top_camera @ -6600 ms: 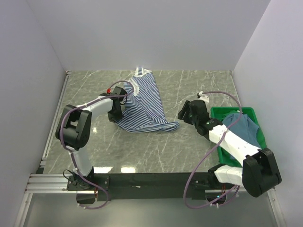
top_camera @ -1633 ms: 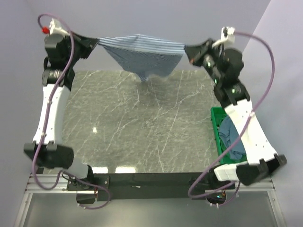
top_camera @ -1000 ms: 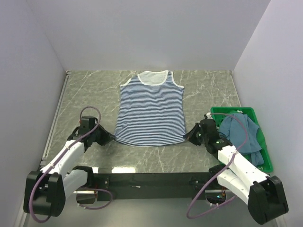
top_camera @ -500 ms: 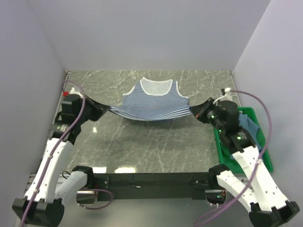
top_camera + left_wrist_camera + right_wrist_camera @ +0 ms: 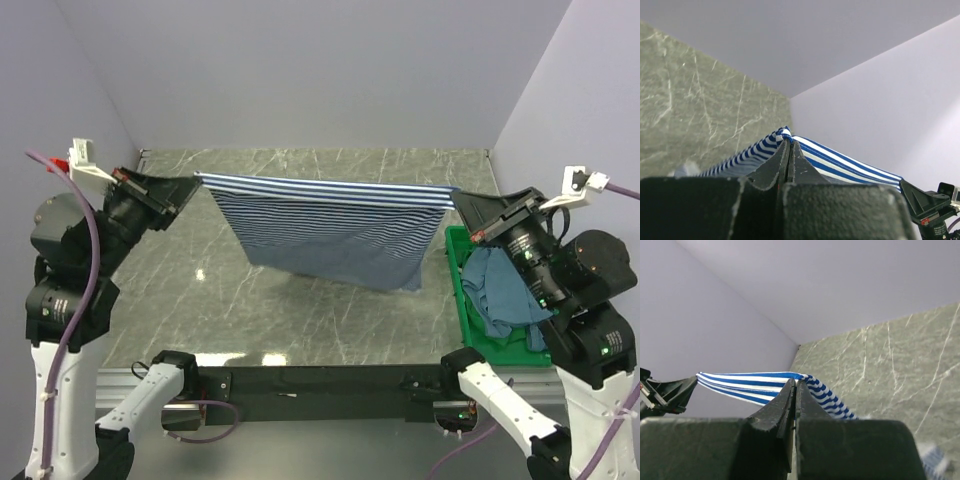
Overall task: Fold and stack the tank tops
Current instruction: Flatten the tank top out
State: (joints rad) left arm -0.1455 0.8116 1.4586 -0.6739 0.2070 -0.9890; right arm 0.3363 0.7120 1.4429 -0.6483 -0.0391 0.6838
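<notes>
The navy-and-white striped cloth tank top [image 5: 330, 235] hangs in the air above the grey marble table [image 5: 300, 310], its upper edge taut between both arms. The left gripper [image 5: 188, 184] is clamped on one corner and the right gripper [image 5: 459, 201] on the opposite corner. The plain teal-blue tank top [image 5: 505, 290] lies crumpled in the green plastic crate [image 5: 456, 270] beneath the right arm.

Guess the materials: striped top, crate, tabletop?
Striped top: thin, soft cloth, probably knit, matte; it sags in folds below its taut upper edge. Crate: rigid green plastic, judging by its straight moulded rim. Tabletop: grey with white veins and polished, since light glints off it; real marble or printed laminate, can't tell.
</notes>
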